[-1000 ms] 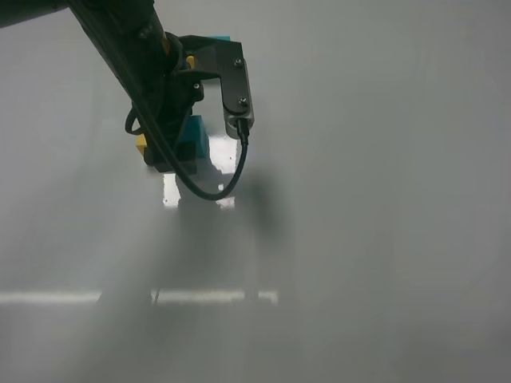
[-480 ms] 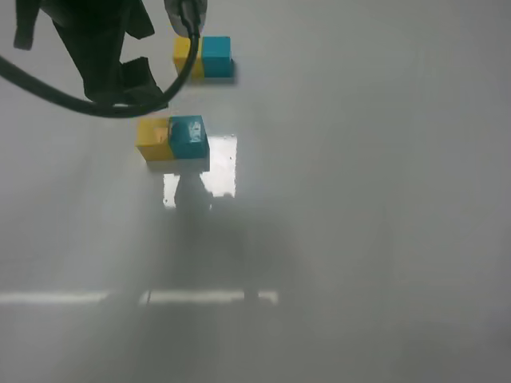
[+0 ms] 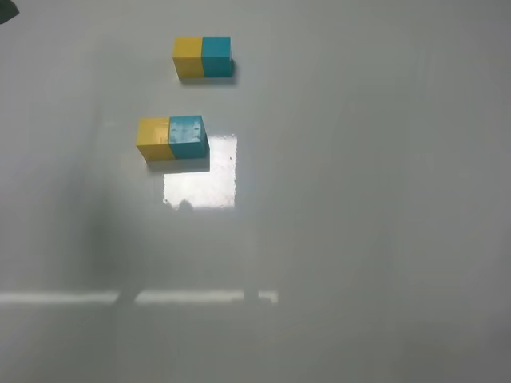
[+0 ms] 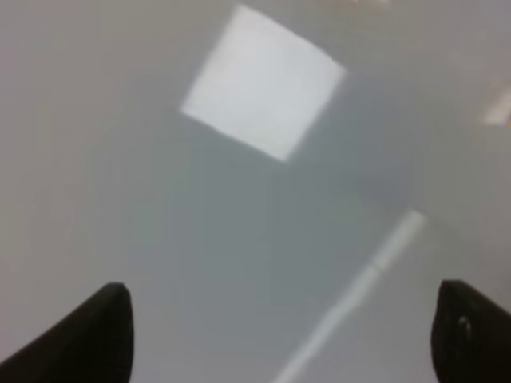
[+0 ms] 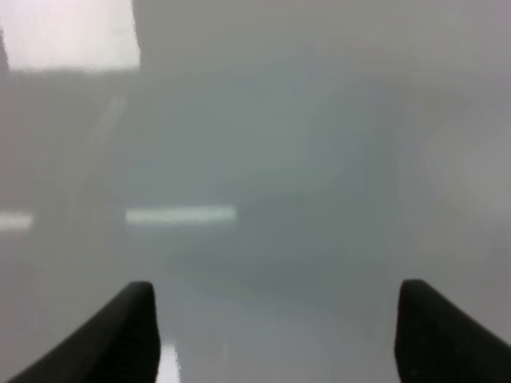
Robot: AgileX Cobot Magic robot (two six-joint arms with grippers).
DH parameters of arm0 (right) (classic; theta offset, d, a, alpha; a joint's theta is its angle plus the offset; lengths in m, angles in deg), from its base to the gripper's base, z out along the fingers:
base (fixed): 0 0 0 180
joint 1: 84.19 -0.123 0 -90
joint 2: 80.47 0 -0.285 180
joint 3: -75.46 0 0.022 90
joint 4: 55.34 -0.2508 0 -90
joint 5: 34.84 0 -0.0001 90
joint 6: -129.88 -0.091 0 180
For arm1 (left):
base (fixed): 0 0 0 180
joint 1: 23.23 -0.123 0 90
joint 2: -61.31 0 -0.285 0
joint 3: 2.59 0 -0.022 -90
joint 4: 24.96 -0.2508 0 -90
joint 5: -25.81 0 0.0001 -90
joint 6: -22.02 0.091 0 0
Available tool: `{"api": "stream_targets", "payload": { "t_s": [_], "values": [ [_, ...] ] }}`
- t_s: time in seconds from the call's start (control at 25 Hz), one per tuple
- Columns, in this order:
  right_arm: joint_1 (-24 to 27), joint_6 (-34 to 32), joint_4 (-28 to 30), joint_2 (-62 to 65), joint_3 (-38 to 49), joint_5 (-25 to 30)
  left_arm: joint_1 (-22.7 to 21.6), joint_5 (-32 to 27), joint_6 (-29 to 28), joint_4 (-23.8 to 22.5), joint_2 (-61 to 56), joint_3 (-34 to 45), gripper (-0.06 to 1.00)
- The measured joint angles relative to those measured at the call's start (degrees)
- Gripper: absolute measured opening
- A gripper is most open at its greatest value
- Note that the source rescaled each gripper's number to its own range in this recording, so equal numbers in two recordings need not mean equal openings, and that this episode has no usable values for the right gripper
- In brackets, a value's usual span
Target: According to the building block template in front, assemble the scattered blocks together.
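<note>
We see the scattered blocks (image 3: 172, 138) touching, just near of the template (image 3: 203, 57); small rigid light cubes, we'd pinch flat sides; left gripper (image 4: 279, 335) and right gripper (image 5: 275, 331) both wide open, empty

On the pale grey bench (image 3: 359, 199) we see the building block template (image 3: 203, 57), plain yellow and teal, and nearer than it the scattered blocks (image 3: 172, 139), one yellow, one teal with faint dots.

Lab-style test bench: bare glossy grey tabletop (image 3: 359, 239), ceiling-light reflections.
</note>
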Motion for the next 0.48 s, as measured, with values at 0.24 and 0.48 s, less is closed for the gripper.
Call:
{"api": "stream_targets", "payload": {
  "t_s": [0.24,0.48],
  "values": [
    [0.00,0.00,0.00,0.00,0.00,0.00,-19.14,-0.02,-2.40,7.60,-11.87,14.69,0.74],
    [0.00,0.00,0.00,0.00,0.00,0.00,-37.31,-0.29,-1.32,16.48,-27.66,30.84,0.73]
  ]
}}
